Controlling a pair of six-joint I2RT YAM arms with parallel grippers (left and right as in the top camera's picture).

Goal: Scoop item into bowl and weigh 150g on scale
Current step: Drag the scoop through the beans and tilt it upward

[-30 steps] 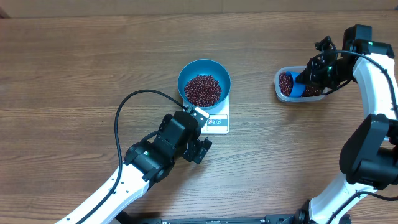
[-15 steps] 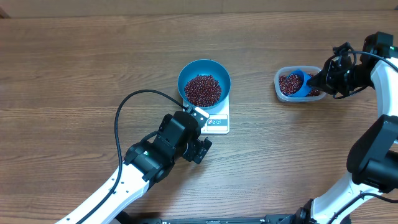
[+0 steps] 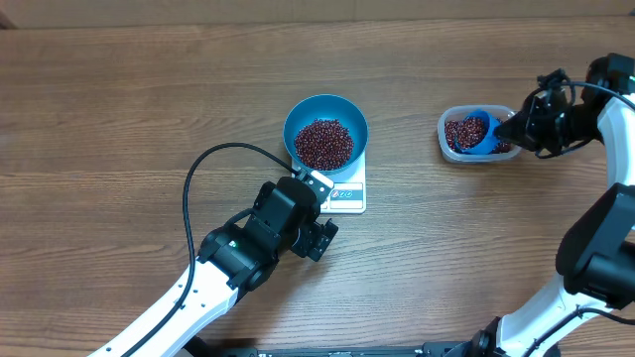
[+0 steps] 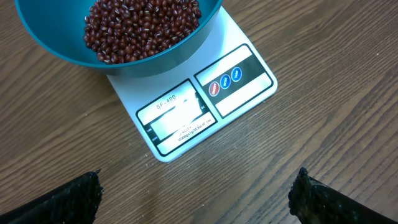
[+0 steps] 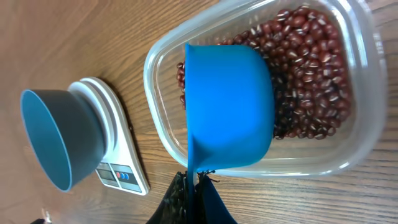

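Note:
The blue bowl point(image 3: 325, 111) stands on the white scale point(image 3: 345, 196), holding a heap of red-brown beans point(image 3: 322, 144). My left gripper point(image 3: 322, 240) hovers over bare table just in front of the scale, open and empty. In the left wrist view its fingertips point(image 4: 68, 199) stand far apart below the scale point(image 4: 205, 102) and the bowl point(image 4: 168, 59). My right gripper point(image 3: 513, 127) is shut on the handle of a blue scoop point(image 3: 477, 132). The scoop point(image 5: 230, 118) sits tilted inside the clear tub point(image 5: 354, 149), over more beans point(image 5: 311, 68).
The left arm's black cable point(image 3: 203, 174) loops over the table to the left of the scale. The clear tub point(image 3: 445, 139) sits at the right of the table, well apart from the bowl. The right arm's white links point(image 3: 615, 129) run along the right edge.
My right gripper has drawn back to the right, but the scoop is still in the tub. The left arm, bowl and scale are unchanged.

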